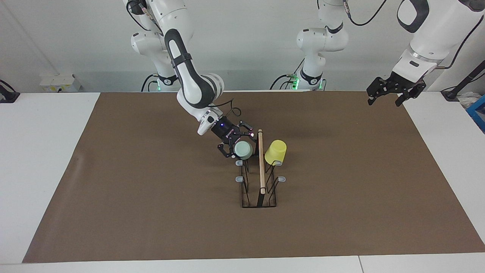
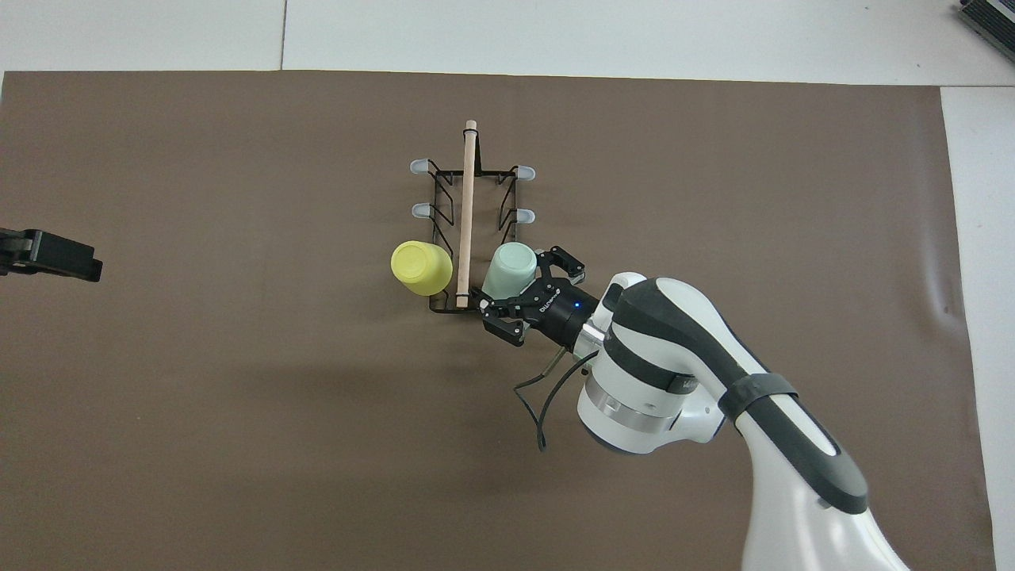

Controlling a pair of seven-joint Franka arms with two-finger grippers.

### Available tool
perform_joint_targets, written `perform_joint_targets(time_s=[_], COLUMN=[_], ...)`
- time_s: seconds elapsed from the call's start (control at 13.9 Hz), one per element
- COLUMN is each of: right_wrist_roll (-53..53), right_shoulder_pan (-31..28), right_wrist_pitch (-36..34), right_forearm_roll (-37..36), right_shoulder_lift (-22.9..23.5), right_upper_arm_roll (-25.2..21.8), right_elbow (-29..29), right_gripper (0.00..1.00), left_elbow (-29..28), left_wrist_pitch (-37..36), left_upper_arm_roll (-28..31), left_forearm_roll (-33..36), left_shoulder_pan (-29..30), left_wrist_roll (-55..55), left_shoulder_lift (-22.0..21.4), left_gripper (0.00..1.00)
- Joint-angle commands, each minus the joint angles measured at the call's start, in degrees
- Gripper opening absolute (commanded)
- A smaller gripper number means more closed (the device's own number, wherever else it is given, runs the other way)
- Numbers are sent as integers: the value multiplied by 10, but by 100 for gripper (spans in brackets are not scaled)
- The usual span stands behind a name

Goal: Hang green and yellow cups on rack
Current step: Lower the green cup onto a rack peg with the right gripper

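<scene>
Two cups, one green cup [image 1: 243,150] and one yellow cup [image 1: 275,152], on one rack [image 1: 259,197].
</scene>
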Motion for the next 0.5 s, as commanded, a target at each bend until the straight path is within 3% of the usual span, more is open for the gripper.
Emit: perform_joint_targets(time_s=[0.0, 0.43], right_wrist_roll=[11, 8], right_shoulder_pan=[0, 0], right_wrist_pitch=[22, 42], right_forearm_roll=[12, -16], right_shoulder_lift=[-18, -19], right_upper_arm_roll=[5, 5], right_elbow=[-5, -8], right_gripper=[100, 100], left_elbow=[-11, -11], left_wrist_pitch=[6, 6], left_upper_arm_roll=[1, 1], left_forearm_roll=[11, 11], left_shoulder_pan=[-4, -4], left_wrist_roll=[-9, -9], left_shoulder_lift=[-11, -11], left_gripper=[100, 100])
